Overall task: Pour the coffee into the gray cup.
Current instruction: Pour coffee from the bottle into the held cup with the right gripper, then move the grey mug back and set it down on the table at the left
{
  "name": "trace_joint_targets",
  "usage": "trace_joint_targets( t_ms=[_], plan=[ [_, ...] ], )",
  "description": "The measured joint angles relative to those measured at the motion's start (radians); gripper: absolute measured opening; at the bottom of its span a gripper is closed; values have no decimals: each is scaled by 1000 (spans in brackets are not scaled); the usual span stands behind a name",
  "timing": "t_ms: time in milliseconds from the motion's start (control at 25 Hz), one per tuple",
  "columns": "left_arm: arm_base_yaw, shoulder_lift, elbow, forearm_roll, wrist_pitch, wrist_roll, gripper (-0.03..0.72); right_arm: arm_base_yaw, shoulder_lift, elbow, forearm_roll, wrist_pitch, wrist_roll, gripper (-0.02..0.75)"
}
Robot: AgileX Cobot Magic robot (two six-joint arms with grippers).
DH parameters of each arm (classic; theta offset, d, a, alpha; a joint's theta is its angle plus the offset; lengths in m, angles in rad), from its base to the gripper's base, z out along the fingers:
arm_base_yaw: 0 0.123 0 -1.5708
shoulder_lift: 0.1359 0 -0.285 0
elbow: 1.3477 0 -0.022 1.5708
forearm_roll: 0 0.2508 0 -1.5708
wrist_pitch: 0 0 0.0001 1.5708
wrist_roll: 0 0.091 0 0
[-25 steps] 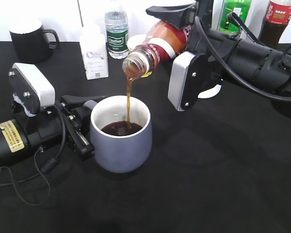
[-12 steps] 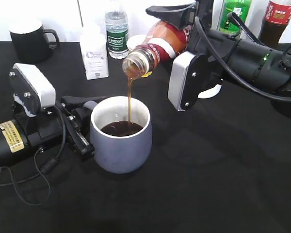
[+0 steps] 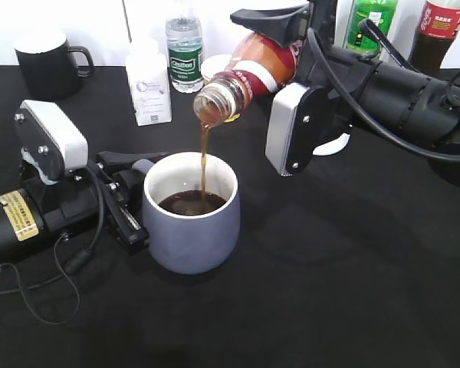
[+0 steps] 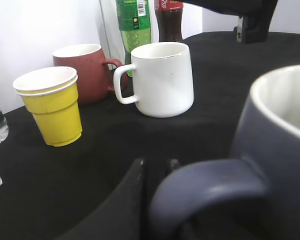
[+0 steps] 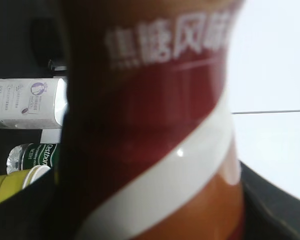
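Note:
The gray cup [image 3: 192, 230] is held above the black table, partly filled with dark coffee. My left gripper [image 3: 130, 201] is shut on its handle [image 4: 205, 187], which fills the lower left wrist view beside the cup's wall [image 4: 280, 135]. My right gripper [image 3: 280, 46] is shut on the coffee bottle [image 3: 245, 73], which is tilted mouth-down above the cup. A thin brown stream [image 3: 203, 165] runs from the bottle's mouth into the cup. The bottle's red and white label [image 5: 155, 125] fills the right wrist view.
At the back stand a black mug [image 3: 50, 61], a white bottle [image 3: 148, 80], a water bottle [image 3: 184, 46], a green bottle [image 3: 372, 23] and a cola bottle [image 3: 437, 31]. A yellow paper cup [image 4: 50, 105], brown mug [image 4: 87, 70] and white mug [image 4: 162, 77] stand behind the cup.
The coffee keeps streaming and the level in the gray cup has risen slightly. Neither arm has visibly moved.

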Motion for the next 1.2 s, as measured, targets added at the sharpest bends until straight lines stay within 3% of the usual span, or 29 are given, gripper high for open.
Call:
trace_joint_targets(
  t_ms=[280,640,800,960,1080,1200],
  plan=[
    [0,0,0,-1,1,0,76,0,0,0,0,1,14,528],
    [0,0,0,-7,2,0,78,11,0,0,-9,5,174,528],
    [0,0,0,-7,3,0,78,17,0,0,9,5,445,528],
    [0,0,0,-25,3,0,78,17,0,0,182,5,830,528],
    [0,0,0,-81,5,0,78,17,0,0,297,27,1103,528],
    [0,0,0,-245,6,40,78,17,0,0,311,70,1292,528]
  ],
)
